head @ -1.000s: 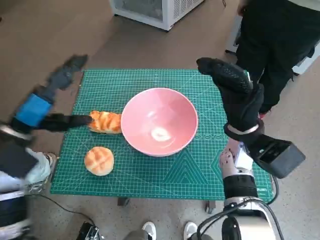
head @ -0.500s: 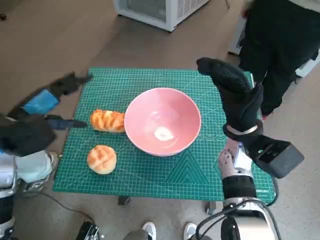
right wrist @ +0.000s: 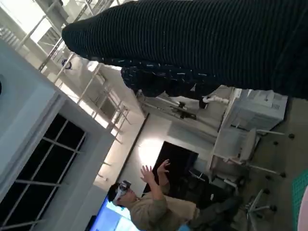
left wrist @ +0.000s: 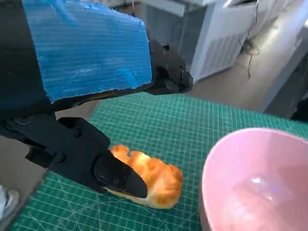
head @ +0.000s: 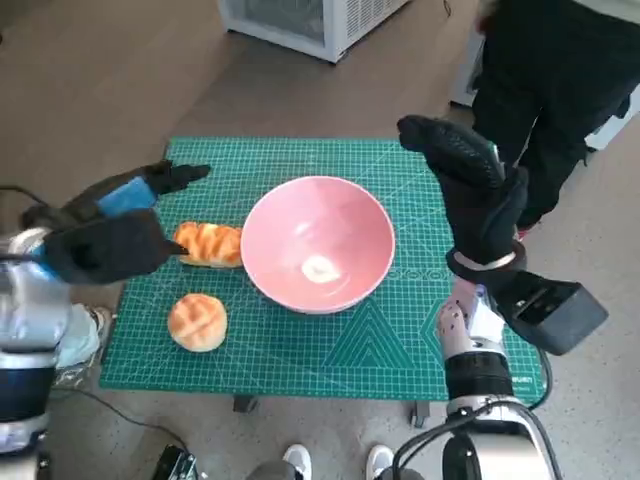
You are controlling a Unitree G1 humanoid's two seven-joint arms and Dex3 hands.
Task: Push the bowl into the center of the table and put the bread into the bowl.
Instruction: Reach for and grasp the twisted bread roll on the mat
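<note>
Bowl (head: 318, 243) mid-bench, both breads outside it.
Long bread (head: 210, 244) touches bowl's left side; round bread (head: 197, 321) near it (front-left). Left hand (head: 115, 232) spread over the long bread, holding nothing. Right hand (head: 468, 185) raised right of bowl, empty, fingers extended.

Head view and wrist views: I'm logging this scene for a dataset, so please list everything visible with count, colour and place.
Bowl: one, pink, near the mat's middle.
Long bread: one, golden, beside the bowl, nearest the left hand.
Round bun: one, golden, near the mat's front edge.
Cutting mat: one, green, covering the table.
White appliance: one, on the floor beyond the table.
Person: one, in dark clothes, standing beyond the right hand.
Left hand: black with blue tape, open, at the long bread.
Right hand: black glove, raised, empty.
</note>
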